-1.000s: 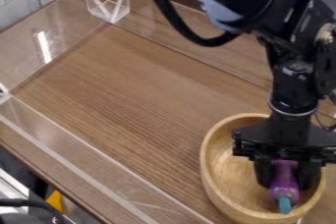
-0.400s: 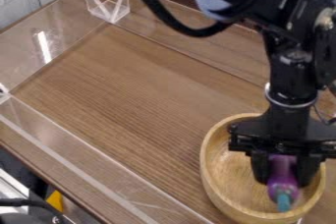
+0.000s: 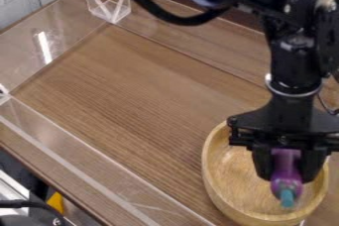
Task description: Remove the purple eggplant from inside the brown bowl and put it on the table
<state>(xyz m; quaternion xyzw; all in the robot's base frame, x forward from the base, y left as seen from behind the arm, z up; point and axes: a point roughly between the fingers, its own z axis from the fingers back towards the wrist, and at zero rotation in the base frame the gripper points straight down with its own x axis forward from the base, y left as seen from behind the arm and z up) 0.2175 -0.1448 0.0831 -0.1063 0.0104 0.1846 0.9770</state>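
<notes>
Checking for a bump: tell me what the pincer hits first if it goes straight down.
The pincer already grips the eggplant; straight below it, the bowl floor probably comes first, though depth is unclear.

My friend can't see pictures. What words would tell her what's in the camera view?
A black robot arm's end effector grips a small purple eggplant with a teal tip, just over a round brown wooden bowl at the lower right. The bowl sits on a wood-grain table edged by low clear plastic walls.

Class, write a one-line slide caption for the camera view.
End effector grips the purple eggplant above the brown bowl on the table.
</notes>
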